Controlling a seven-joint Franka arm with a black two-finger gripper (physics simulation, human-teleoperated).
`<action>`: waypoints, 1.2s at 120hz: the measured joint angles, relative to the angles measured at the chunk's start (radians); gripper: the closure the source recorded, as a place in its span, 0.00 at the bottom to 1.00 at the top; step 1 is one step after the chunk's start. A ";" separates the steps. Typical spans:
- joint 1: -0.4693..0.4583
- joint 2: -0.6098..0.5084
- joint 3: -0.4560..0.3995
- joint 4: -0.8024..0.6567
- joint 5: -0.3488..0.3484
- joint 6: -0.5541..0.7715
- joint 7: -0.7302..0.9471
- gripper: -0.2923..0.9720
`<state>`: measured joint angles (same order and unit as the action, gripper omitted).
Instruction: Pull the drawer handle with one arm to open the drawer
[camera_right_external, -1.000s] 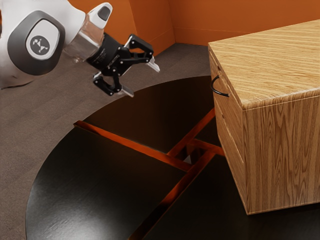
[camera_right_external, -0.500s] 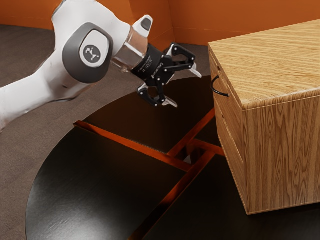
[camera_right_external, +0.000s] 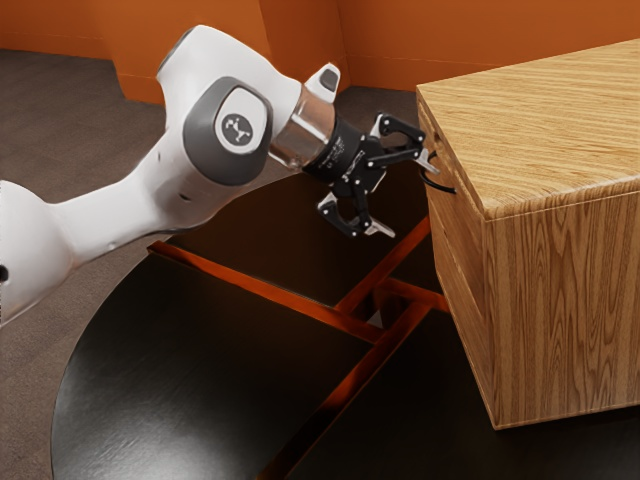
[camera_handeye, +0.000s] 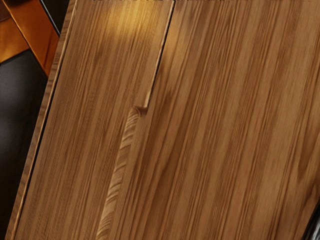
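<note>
the wooden cabinet (camera_right_external: 540, 200) fills the right of the exterior frame, with its top drawer (camera_right_external: 458, 218) flush and shut. at center frame my gripper (camera_right_external: 404, 196) is spread wide. the black handle (camera_right_external: 437, 178) sits just right of my upper fingertip, not pinched.
</note>
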<state>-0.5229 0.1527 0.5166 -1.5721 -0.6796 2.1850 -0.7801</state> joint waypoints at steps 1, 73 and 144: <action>0.001 0.001 0.000 0.000 -0.002 0.000 0.000 0.23; 0.071 -0.244 -0.033 -0.267 -0.018 0.033 0.026 0.23; 0.056 -0.372 0.001 -0.421 0.042 0.106 0.062 0.23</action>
<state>-0.4670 -0.2191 0.5175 -1.9930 -0.6379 2.2910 -0.7182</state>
